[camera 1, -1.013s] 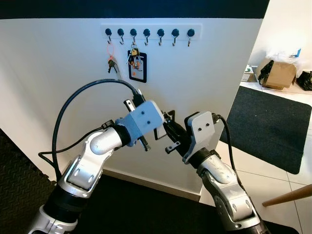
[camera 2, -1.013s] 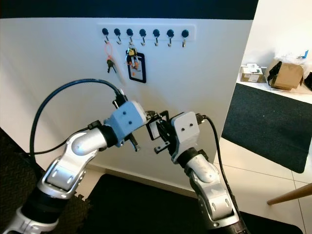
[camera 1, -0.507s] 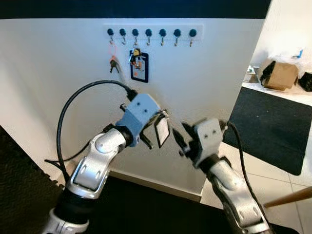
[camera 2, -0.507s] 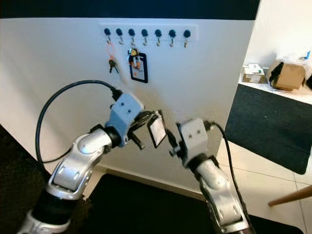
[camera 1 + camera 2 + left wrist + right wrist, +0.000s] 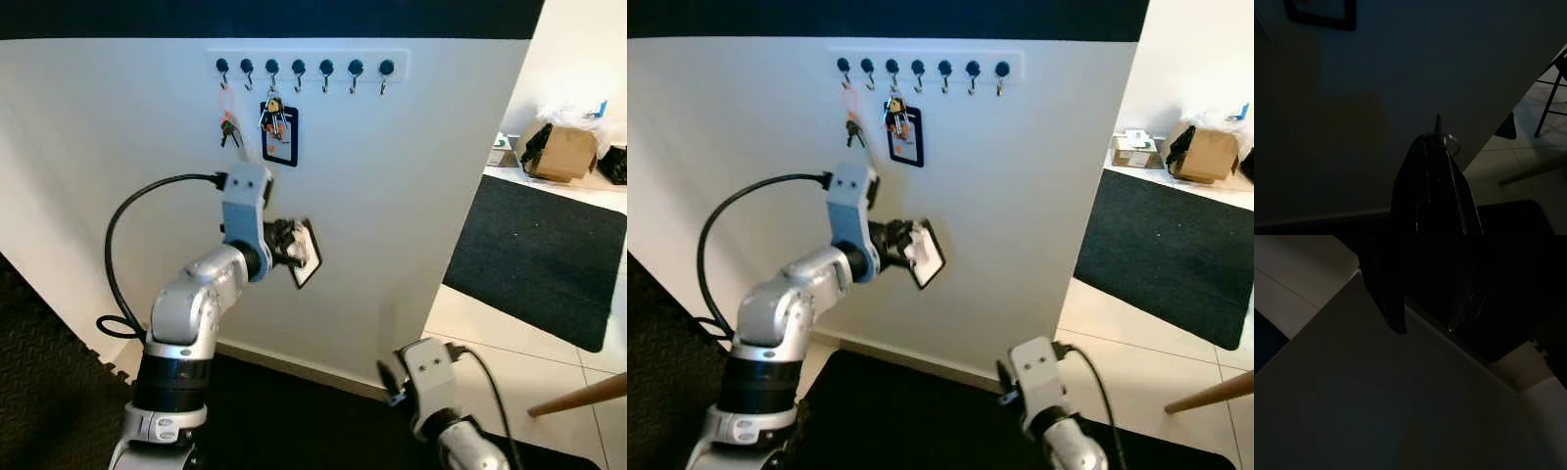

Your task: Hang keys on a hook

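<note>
— What is the left arm doing?
— It is bending up at the elbow, and the left gripper (image 5: pixel 294 250) is pinching its fingers (image 5: pixel 1432 161) together, wrist level.
— And the right?
— The right gripper (image 5: pixel 390 377) is hanging low, its fingers (image 5: pixel 1386 293) standing apart.

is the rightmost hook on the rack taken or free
Free. The rightmost hook on the hook rack has nothing hanging from it. The left gripper holds the card tag lower down, away from the rack.

hooks (image 5: pixel 355 69) R side free | L hooks (image 5: pixel 248 69) taken
</note>
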Tool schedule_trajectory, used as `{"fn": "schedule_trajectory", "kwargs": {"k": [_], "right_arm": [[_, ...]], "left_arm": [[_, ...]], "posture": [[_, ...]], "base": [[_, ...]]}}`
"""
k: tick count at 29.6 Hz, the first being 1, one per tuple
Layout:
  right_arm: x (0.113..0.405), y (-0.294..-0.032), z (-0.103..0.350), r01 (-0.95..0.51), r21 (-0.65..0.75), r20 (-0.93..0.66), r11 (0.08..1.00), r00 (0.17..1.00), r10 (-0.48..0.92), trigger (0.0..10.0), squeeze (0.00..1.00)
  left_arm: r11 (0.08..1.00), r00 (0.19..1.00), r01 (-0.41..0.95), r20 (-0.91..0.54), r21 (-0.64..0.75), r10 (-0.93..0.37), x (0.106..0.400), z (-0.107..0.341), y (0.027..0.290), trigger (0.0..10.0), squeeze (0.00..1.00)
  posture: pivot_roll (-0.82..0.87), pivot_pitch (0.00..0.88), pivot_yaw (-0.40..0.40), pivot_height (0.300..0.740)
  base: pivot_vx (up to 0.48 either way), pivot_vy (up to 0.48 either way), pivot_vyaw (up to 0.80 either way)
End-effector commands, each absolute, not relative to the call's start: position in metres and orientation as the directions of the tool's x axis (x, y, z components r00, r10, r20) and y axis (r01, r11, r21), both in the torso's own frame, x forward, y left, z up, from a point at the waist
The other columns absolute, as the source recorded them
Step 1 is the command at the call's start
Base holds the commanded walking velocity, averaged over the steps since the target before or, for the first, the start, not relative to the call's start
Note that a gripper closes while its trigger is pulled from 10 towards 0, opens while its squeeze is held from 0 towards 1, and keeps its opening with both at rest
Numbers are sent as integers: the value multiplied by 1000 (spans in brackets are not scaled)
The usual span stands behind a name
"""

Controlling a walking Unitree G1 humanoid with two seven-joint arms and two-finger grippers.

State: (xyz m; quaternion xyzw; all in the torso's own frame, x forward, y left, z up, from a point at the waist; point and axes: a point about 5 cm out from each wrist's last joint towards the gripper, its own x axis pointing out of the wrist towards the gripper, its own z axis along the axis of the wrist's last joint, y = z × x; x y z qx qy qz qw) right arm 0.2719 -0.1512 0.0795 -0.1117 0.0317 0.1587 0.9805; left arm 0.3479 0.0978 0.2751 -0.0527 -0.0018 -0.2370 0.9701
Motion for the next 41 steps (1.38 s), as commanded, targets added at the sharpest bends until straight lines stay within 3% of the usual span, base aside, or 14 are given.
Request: {"fn": "schedule_trajectory", "kwargs": {"k": [1, 3, 9, 10, 14, 17, 20, 27, 31, 33, 35, 41], "right_arm": [[268, -144, 76, -340, -208, -100, 917, 940, 326, 10000, 0], [269, -133, 77, -369, -202, -84, 907, 929, 359, 10000, 0], [270, -116, 82, -412, -199, -52, 889, 911, 410, 10000, 0], [271, -105, 87, -437, -198, -25, 877, 897, 441, 10000, 0], [272, -95, 92, -453, -202, 4, 868, 886, 463, 10000, 0], [272, -92, 93, -456, -209, 13, 865, 883, 469, 10000, 0], [274, -90, 98, -454, -206, 33, 867, 882, 470, 10000, 0], [277, -87, 107, -442, -200, 71, 875, 884, 462, 10000, 0], [281, -91, 123, -394, -85, 141, 915, 904, 403, 10000, 0], [284, -95, 137, -361, 8, 195, 933, 915, 352, 10000, 0], [288, -98, 150, -342, 51, 237, 938, 917, 321, 10000, 0], [295, -97, 174, -338, 65, 309, 939, 902, 303, 10000, 0]], "left_arm": [[880, 891, 451, 13, -148, -455, 349, 274, 98, 10000, 0], [913, 914, 400, 37, 81, -404, 353, 281, 100, 10000, 0], [917, 918, 357, 114, 179, -379, 358, 298, 95, 10000, 0], [893, 913, 265, 204, 363, -354, 363, 318, 92, 10000, 0], [840, 901, 164, 269, 517, -341, 373, 340, 91, 10000, 0], [858, 912, 151, 264, 491, -312, 381, 347, 93, 10000, 0], [933, 946, 193, 196, 302, -259, 397, 354, 100, 10000, 0], [954, 953, 165, 208, 249, -219, 408, 362, 107, 10000, 0], [957, 947, 195, 211, 217, -241, 408, 357, 107, 10000, 0], [969, 952, 230, 186, 86, -242, 411, 348, 108, 10000, 0], [976, 958, 214, 187, 45, -219, 413, 347, 108, 10000, 0], [981, 955, 194, 228, -4, -188, 418, 361, 106, 10000, 0]], "posture": [[53, 196, 115, 740], [54, 194, 113, 740], [58, 193, 110, 740], [59, 195, 107, 740], [58, 195, 107, 740], [59, 196, 110, 740], [54, 196, 113, 740], [46, 192, 124, 740], [40, 185, 131, 740], [46, 182, 125, 740], [47, 181, 123, 740], [45, 193, 128, 740]], "base": [[0, 0, 0], [0, 0, 0], [0, 0, 0], [0, 0, 0], [0, 0, 0], [0, 0, 0], [0, 0, 0], [0, 0, 0], [0, 0, 0], [0, 0, 0], [0, 0, 0], [0, 0, 0]]}}
